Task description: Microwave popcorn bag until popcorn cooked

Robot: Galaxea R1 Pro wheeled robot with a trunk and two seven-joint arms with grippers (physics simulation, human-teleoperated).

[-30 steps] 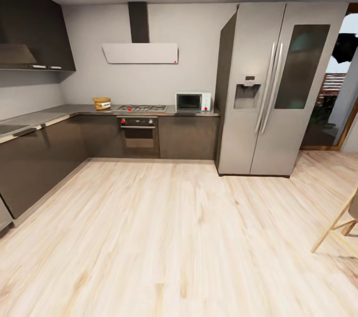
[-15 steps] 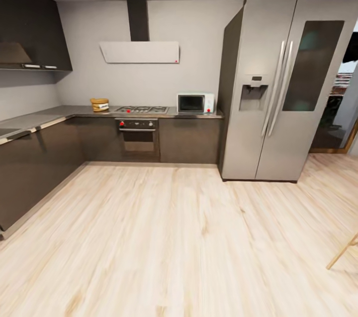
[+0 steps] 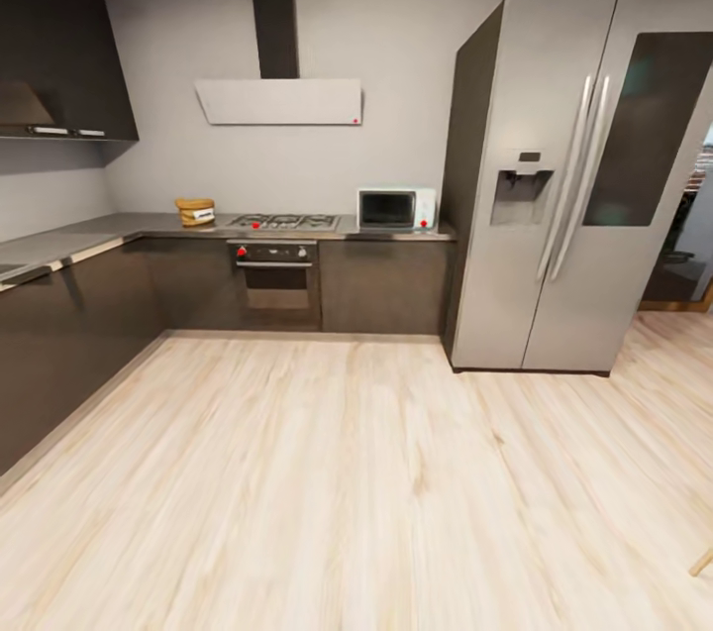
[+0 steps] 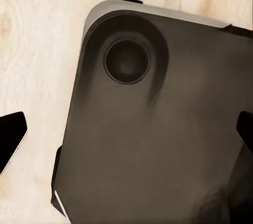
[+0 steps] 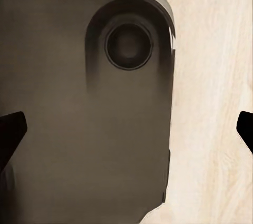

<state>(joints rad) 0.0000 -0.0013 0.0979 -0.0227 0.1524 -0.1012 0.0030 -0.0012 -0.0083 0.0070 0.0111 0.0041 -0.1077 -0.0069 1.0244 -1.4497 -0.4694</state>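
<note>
Both hands point down over the robot's dark base (image 4: 158, 129) and wood floor (image 3: 356, 492); left hand (image 4: 126, 132) and right hand (image 5: 126, 126) fingertips wide apart, empty. Popcorn bag (image 3: 195, 211) apparently upright on the far countertop (image 3: 119, 227), microwave (image 3: 396, 209) well apart from it, beside the fridge (image 3: 574, 175).

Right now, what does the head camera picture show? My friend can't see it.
Far across a pale wooden floor, the orange-brown popcorn bag sits on the grey countertop, left of the stovetop. The small microwave, door shut, stands right of it, beside a tall steel fridge.

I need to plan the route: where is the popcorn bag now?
In the head view, the popcorn bag stands on the countertop, just left of the stove burners.
</note>
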